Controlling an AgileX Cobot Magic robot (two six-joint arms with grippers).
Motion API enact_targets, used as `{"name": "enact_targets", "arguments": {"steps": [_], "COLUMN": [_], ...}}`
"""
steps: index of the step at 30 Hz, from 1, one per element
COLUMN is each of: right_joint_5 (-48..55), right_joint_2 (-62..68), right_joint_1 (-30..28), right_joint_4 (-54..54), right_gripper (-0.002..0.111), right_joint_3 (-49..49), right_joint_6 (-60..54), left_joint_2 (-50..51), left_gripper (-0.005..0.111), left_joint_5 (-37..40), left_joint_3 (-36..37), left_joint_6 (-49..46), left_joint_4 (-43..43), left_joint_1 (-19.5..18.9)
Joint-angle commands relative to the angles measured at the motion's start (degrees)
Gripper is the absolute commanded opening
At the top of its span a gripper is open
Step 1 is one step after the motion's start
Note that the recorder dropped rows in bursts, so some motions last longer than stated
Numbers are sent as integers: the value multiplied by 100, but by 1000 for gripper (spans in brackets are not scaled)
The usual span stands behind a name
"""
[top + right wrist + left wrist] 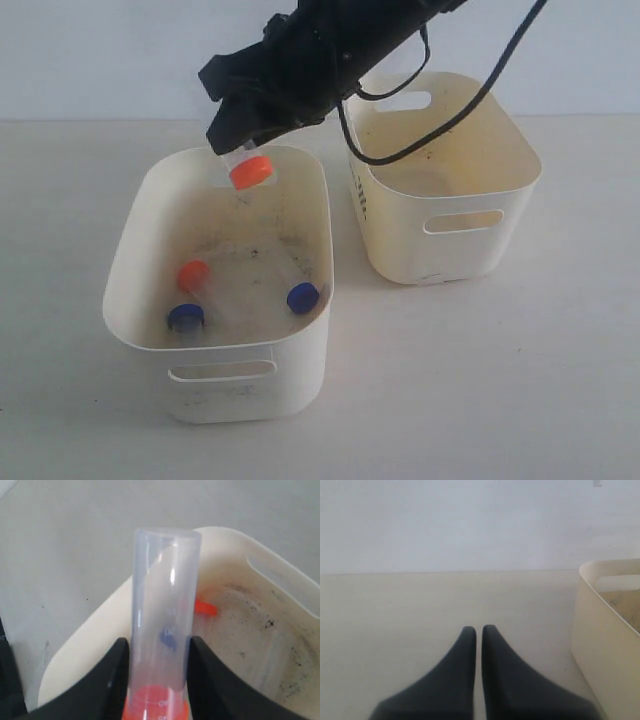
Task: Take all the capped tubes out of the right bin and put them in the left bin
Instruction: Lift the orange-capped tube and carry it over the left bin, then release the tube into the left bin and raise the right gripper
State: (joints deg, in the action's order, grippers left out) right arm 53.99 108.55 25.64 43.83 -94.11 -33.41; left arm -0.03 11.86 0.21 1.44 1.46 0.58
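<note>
Right pincer (238, 148) grips an orange-capped tube (250, 171) above the left bin (128, 250) — three more tubes (302, 297) lie inside. Best lowered past the rim before release. Left pincer (478, 630) narrow, empty.

Pale table (500, 400), left bin (250, 400) on it, right bin (400, 250) near

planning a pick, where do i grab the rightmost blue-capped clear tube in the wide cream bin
Blue-capped clear tube: pinch its barrel behind the cap, from above; it lies on the floor and the wide cream bin wall is close beside.
</note>
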Motion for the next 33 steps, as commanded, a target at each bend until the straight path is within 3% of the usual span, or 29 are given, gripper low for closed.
{"name": "enact_targets", "arguments": {"steps": [1,2,4,5,6,8,11,15,18,22,33], "right_joint_5": [-83,-56,117,191,219,228,230,374,649,776,1054], "right_joint_2": [133,188,350,381,397,397,397,386,338,48,-936], "right_joint_1": [34,34,34,34,62,149,233,233,233,233,233], "right_joint_4": [20,8,57,79,79,79,79,86,86,108,123], "right_gripper": [1,3,26,42,64,75,71,53,34,-1,0], "right_joint_3": [92,106,148,148,148,148,148,148,148,148,148], "right_joint_6": [522,563,820,901,925,925,912,936,1024,997,1033], "left_joint_2": [3,3,3,3,3,3,3,3,3,3,3], "left_gripper": [4,4,4,4,4,4,4,4,4,4,4], "left_joint_5": [-26,-26,-26,-26,-26,-26,-26,-26,-26,-26,-26], "left_joint_3": [-21,-21,-21,-21,-21,-21,-21,-21,-21,-21,-21], "left_joint_6": [54,54,54,54,54,54,54,54,54,54,54], "left_joint_4": [-36,-36,-36,-36,-36,-36,-36,-36,-36,-36,-36], "left_joint_1": [-2,-2,-2,-2,-2,-2,-2,-2,-2,-2,-2]}}
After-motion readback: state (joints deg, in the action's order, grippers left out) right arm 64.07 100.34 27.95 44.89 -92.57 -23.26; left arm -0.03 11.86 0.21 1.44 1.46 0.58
